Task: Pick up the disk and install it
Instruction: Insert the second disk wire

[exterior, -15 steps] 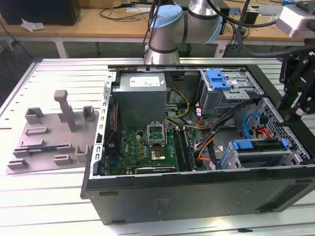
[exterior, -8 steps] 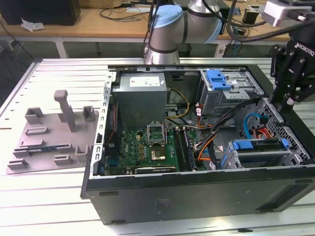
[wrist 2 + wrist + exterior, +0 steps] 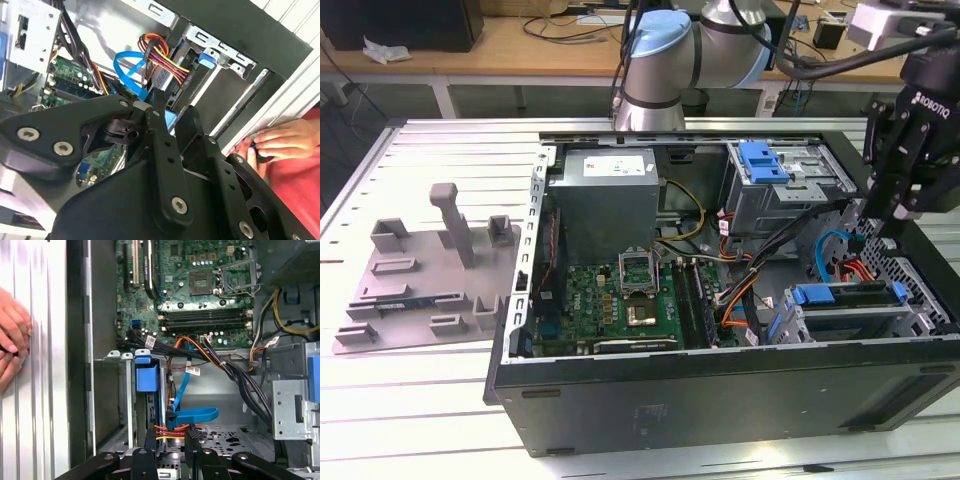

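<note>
The disk (image 3: 840,297) sits edge-up in the drive bay at the exterior view's right end of the open computer case, framed by its blue bracket (image 3: 146,377). A blue data cable (image 3: 192,415) and red-yellow power wires (image 3: 167,62) run to its end. My gripper (image 3: 898,222) hangs just above that corner of the case, over the disk's cabled end. Its black fingers (image 3: 150,442) stand apart in both wrist views, and nothing is gripped between them. In the second wrist view the gripper (image 3: 174,117) hides much of the bay.
A grey power-supply box (image 3: 605,195) and the green motherboard (image 3: 610,300) fill the case's other half. A metal drive cage with a blue latch (image 3: 765,160) stands at the back. A person's hand (image 3: 12,335) rests on the table beside the case wall. A grey plastic fixture (image 3: 430,270) lies outside.
</note>
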You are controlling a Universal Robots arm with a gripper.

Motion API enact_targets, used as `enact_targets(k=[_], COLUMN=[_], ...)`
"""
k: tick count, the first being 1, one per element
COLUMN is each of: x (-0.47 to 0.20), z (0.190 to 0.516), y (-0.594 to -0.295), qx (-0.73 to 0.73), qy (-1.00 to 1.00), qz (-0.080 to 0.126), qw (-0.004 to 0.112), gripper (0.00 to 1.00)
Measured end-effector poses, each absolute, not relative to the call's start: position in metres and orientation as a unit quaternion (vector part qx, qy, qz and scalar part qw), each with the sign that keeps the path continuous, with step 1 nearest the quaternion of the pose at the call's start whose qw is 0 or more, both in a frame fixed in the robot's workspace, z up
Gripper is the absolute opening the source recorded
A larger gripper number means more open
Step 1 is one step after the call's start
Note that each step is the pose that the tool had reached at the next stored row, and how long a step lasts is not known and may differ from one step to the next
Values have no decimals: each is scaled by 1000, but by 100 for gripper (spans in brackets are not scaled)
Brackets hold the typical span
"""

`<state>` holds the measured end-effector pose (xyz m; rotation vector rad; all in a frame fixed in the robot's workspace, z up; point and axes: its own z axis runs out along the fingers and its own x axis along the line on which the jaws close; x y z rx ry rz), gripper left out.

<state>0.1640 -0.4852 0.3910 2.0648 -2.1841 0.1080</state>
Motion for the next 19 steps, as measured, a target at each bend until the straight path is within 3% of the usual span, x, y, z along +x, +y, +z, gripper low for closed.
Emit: enact_targets(k=[6,12,19], x=[166,172,171], z=[381,378,373], y=[-485,-485,-477], qx=[656,648,627], qy=[-751,-755,-771], qz=[32,17,22], qw=[71,98,107], gripper=[36,36,36])
